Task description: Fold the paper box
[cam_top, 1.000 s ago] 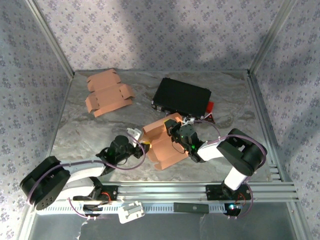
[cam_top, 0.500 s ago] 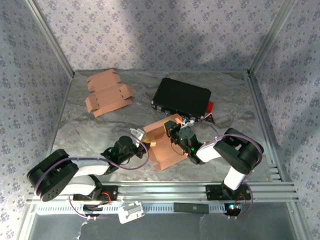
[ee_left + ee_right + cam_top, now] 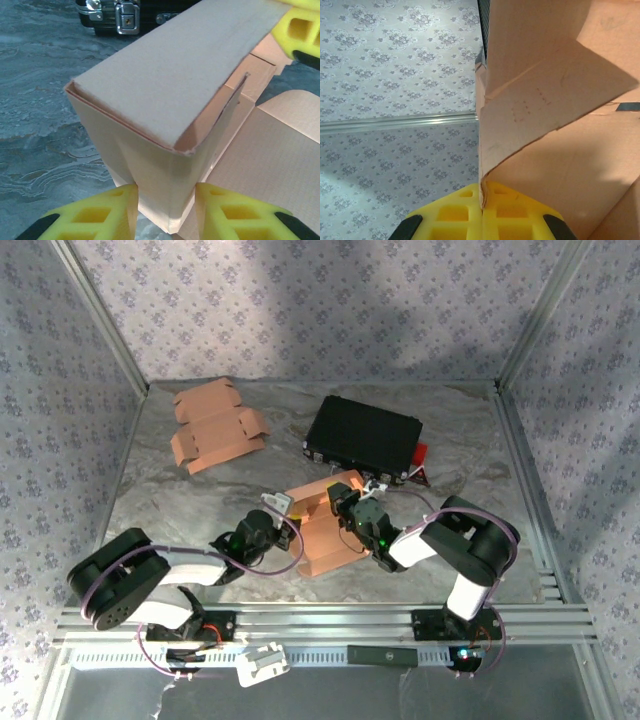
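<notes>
- While a flat cardboard blank [image 3: 215,425] lies unfolded well to the left of the black case [image 3: 363,436], it plays no part in the present step.
- Left gripper [image 3: 165,200]: positioned in front of the case and to its left. Its yellow pads [image 3: 100,215] are on either side of one raised corner of the paper box [image 3: 165,85], closing but not yet clamping it.
- Paper box: rests on the table [image 3: 200,500] just in front of the case, between both grippers. One side wall stands upright with a panel folded over its top; the adjoining panels lie flat and open.
- Right gripper [image 3: 481,200]: positioned directly in front of the case. Its pads meet, with a thin flap of the box pinched between them.
- Progress, as judged: about one wall is formed. The remaining walls, end flaps and lid are not yet raised or tucked.
</notes>
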